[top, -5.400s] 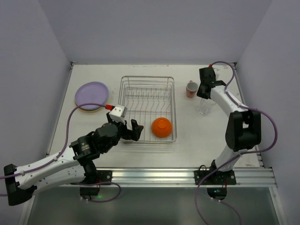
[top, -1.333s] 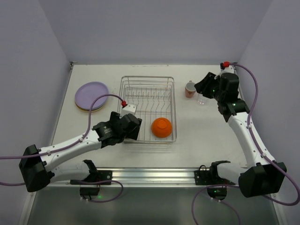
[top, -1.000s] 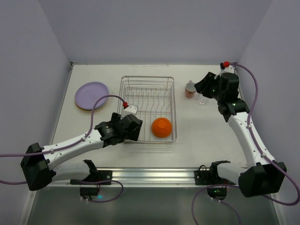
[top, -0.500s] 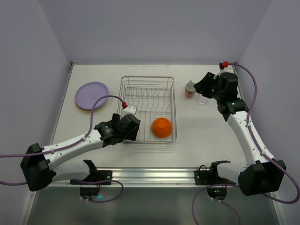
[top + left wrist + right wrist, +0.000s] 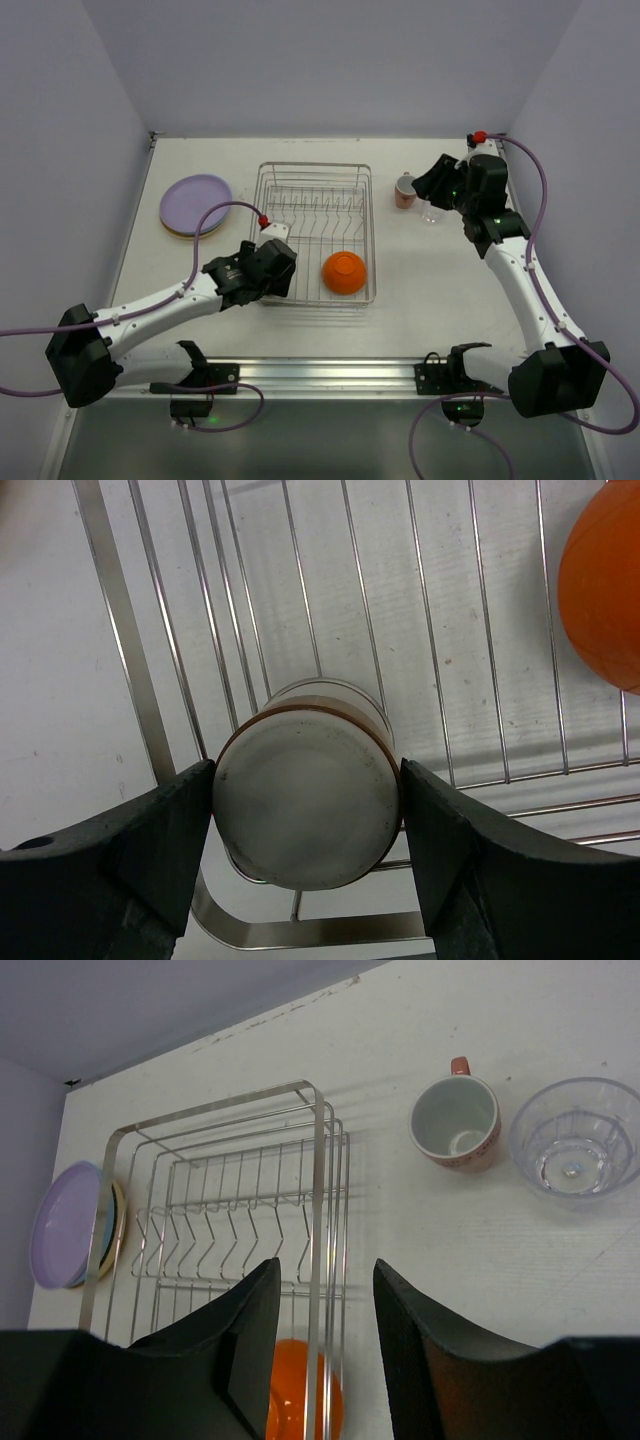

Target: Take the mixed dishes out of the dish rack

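The silver wire dish rack (image 5: 315, 168) stands mid-table. An orange bowl (image 5: 344, 271) lies upside down in its near right corner. A cream cup (image 5: 305, 800) with a brown rim band stands upside down in the near left corner. My left gripper (image 5: 270, 270) is over that corner, and its two pads touch the cup's sides (image 5: 305, 825). My right gripper (image 5: 440, 185) is open and empty, held above the pink mug (image 5: 405, 190) and the clear glass (image 5: 431, 211), which stand on the table right of the rack. The stacked plates (image 5: 195, 204), lavender on top, lie left of the rack.
The right wrist view shows the mug (image 5: 455, 1122), glass (image 5: 574, 1150), rack (image 5: 318, 1160), bowl (image 5: 300, 1400) and plates (image 5: 65, 1225) below the open gripper (image 5: 325, 1280). The rack's upright prongs stand in its middle. Walls close the table on three sides.
My left gripper has reached into the rack's near left corner and come round the cream cup. My right arm has risen away from the glass and now holds still.
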